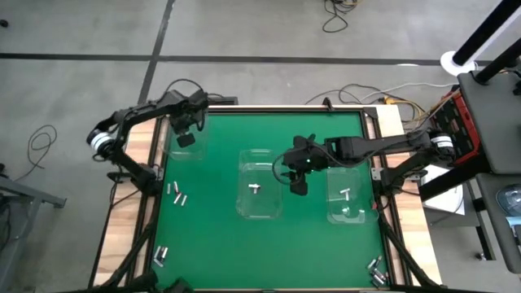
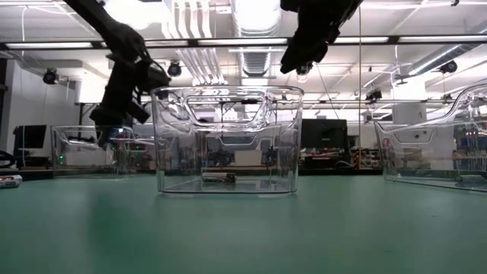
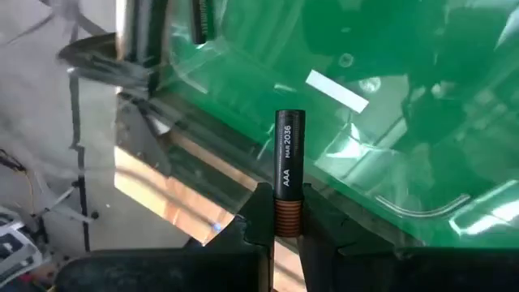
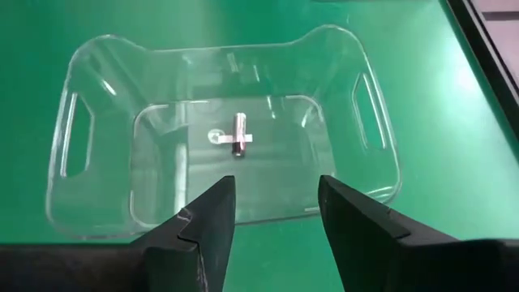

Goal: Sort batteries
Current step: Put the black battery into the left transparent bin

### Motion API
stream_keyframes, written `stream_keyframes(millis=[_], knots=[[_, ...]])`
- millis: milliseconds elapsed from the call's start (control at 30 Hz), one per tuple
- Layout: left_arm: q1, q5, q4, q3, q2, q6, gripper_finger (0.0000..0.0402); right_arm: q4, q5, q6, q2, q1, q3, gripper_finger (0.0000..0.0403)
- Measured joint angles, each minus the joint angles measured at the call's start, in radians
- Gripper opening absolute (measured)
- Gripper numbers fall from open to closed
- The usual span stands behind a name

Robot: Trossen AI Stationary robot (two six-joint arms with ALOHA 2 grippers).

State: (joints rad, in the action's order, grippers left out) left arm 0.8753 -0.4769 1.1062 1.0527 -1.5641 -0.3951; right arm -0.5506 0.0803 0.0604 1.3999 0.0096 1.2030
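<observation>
The left arm reaches from the bench's (image 1: 244, 244) left edge toward its far left corner, elbow bent outward. The left claw (image 3: 285, 219) hangs above a clear bin (image 1: 186, 140) set at that corner. It is clenched on a black battery (image 3: 289, 174) marked AAA, held by its copper-coloured end, with the rest of the cell projecting beyond the fingertips.

The right arm extends from the right edge across the green mat, nearly straight. The right claw (image 4: 274, 212) hovers in the air over the right rim of the middle bin (image 1: 259, 183). Its fingers (image 4: 207, 212) are spread apart and carry nothing. In the low view it is raised well above the bin's top.

One battery (image 4: 239, 134) lies on the floor of the middle bin. The right bin (image 1: 350, 194) holds one cell (image 1: 345, 194). Loose batteries (image 1: 177, 194) lie on the mat near the left edge, more (image 1: 161, 256) at the near left corner, and a further group (image 1: 376, 268) at the near right corner.
</observation>
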Motion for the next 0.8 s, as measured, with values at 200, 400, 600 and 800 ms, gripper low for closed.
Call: stream_keyframes(millis=[200, 400, 600, 800], knots=[[-0.001, -0.140, -0.027, 0.000, -0.089, -0.036, 0.0011, 0.003, 0.001, 0.004, -0.025, 0.006, -0.032, 0.0154], [0.001, -0.219, -0.070, 0.000, -0.146, -0.026, 0.0011, 0.010, 0.002, 0.032, -0.075, 0.006, -0.101, 0.0139], [0.001, -0.192, -0.094, 0.000, -0.197, -0.075, 0.0011, 0.014, 0.012, 0.077, -0.142, 0.006, -0.177, 0.0126], [0.001, -0.123, -0.097, 0.000, -0.254, -0.129, 0.0011, 0.041, 0.029, 0.079, -0.206, 0.006, -0.221, 0.0116]])
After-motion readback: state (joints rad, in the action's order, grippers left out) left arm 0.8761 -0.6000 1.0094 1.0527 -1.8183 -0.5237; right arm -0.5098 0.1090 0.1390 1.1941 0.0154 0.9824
